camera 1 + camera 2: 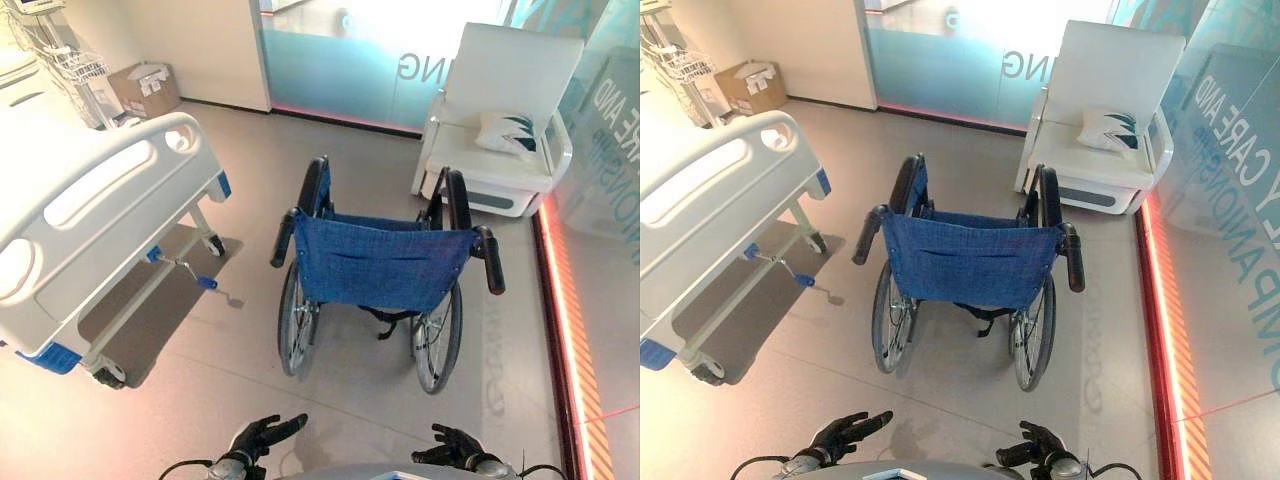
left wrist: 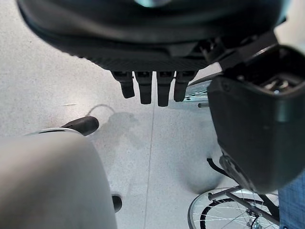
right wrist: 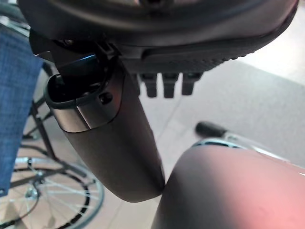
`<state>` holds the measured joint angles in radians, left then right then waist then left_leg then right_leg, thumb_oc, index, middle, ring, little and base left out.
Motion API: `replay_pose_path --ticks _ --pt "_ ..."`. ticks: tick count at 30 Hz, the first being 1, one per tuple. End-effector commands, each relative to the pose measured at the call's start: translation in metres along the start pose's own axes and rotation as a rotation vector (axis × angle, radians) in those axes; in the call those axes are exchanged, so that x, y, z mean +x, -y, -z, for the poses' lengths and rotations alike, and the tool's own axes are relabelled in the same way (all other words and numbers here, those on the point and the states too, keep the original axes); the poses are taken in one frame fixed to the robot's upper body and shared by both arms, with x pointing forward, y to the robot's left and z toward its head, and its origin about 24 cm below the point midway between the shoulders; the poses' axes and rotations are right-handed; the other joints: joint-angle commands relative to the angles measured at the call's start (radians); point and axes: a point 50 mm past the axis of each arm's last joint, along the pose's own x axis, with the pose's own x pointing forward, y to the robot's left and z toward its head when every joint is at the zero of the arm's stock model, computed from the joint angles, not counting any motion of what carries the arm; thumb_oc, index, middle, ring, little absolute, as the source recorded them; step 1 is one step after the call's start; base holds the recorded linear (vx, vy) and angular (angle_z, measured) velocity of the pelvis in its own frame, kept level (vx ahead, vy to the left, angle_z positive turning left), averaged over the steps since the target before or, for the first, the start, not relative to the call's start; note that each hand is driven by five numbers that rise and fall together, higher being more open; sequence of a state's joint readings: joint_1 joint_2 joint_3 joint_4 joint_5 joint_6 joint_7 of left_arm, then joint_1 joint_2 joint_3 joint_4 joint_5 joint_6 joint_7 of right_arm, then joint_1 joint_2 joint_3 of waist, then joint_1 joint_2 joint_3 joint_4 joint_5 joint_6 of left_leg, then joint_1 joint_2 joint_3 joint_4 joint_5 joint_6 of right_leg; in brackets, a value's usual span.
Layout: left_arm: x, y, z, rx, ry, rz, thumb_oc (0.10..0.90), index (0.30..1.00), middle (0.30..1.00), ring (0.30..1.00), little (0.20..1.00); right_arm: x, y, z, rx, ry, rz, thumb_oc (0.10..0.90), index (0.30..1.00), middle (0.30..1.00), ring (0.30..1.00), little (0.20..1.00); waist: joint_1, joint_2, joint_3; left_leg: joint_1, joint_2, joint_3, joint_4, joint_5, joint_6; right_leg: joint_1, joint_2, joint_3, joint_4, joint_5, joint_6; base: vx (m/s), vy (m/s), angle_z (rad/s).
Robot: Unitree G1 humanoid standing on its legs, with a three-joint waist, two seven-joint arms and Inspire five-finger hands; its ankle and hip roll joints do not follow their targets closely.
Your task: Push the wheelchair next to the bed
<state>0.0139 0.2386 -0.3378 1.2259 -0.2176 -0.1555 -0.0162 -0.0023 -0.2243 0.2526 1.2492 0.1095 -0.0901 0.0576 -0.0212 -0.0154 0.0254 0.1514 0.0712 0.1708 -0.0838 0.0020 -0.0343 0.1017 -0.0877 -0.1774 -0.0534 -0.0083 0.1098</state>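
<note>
1. Two dark hands low in the foreground, left hand (image 1: 265,435) and right hand (image 1: 455,447), both empty, fingers (image 2: 147,88) loosely extended and slightly spread, gripping nothing.
2. Ahead, well apart from both: the wheelchair (image 1: 385,265), blue back toward the camera, standing mid-floor to the right of the bed (image 1: 90,210), open floor between.
3. Beyond it, a white armchair (image 1: 500,110) against the glass wall (image 1: 340,60).
4. Judged as the opening step: approach, no contact yet. Push handles, left handle (image 1: 284,238) and right handle (image 1: 490,262), untouched.
5. Next, probably: closing in, raising each hand to its own handle, curling the fingers round both grips, then steering left toward the bedside, minding the bed's castor (image 1: 108,374) and crank (image 1: 190,270).
</note>
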Motion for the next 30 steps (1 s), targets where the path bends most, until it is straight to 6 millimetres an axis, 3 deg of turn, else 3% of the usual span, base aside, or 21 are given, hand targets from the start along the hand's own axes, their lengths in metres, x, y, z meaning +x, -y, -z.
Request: replay_pose_path --ticks 1,11,16,24,28,30 --pt "0.007 0.006 -0.039 0.001 0.141 0.026 0.8 0.9 0.9 0.9 0.9 0.003 0.004 -0.014 -0.095 0.021 -0.011 0.8 0.9 0.9 0.9 0.9 -0.007 -0.001 0.014 -0.027 -0.063 0.026 0.004 -0.029 0.033 -0.008 0.033 -0.043 0.037 -0.006 -0.022 0.0 0.0 0.0" --pt "0.006 -0.001 -0.027 -0.104 0.085 -0.035 0.8 0.9 0.9 0.9 0.9 0.002 0.007 -0.007 -0.031 0.005 0.02 0.8 0.9 0.9 0.9 0.9 0.0 -0.005 0.012 -0.015 -0.062 0.02 0.004 -0.031 0.032 0.01 0.04 -0.048 0.033 -0.012 -0.028 0.0 -0.005 0.01" --pt "0.004 -0.014 -0.018 -0.153 0.047 -0.099 0.8 0.9 0.9 0.9 0.9 0.0 0.018 -0.006 0.028 0.01 0.072 0.8 0.9 0.9 0.9 0.9 0.0 -0.004 0.013 -0.012 -0.06 0.02 0.005 -0.029 0.029 0.016 0.042 -0.05 0.03 -0.011 -0.03 0.01 -0.008 0.06" --pt "0.0 -0.047 -0.016 -0.207 0.03 -0.208 0.8 0.9 0.9 0.9 0.9 -0.005 0.052 -0.003 0.091 -0.013 0.175 0.8 0.9 0.9 0.9 0.9 -0.001 0.004 0.013 -0.007 -0.057 0.024 0.001 -0.024 0.023 0.024 0.041 -0.057 0.022 -0.009 -0.028 0.0 0.0 0.0" --pt "-0.005 -0.072 -0.014 -0.245 -0.002 -0.255 0.8 0.9 0.9 0.9 0.9 -0.013 0.081 0.003 0.279 -0.048 0.256 0.8 0.9 0.9 0.9 0.9 -0.002 0.007 0.008 -0.003 -0.055 0.025 -0.001 -0.021 0.021 0.027 0.042 -0.056 0.019 -0.007 -0.028 0.01 0.004 0.02" --pt "-0.009 -0.092 -0.018 -0.244 -0.001 -0.289 0.8 0.9 0.9 0.9 0.9 -0.021 0.107 0.005 0.385 -0.05 0.343 0.8 0.9 0.9 0.9 0.9 -0.007 0.009 0.004 -0.001 -0.053 0.031 -0.002 -0.021 0.02 0.029 0.042 -0.055 0.017 -0.006 -0.028 0.03 0.013 0.04"
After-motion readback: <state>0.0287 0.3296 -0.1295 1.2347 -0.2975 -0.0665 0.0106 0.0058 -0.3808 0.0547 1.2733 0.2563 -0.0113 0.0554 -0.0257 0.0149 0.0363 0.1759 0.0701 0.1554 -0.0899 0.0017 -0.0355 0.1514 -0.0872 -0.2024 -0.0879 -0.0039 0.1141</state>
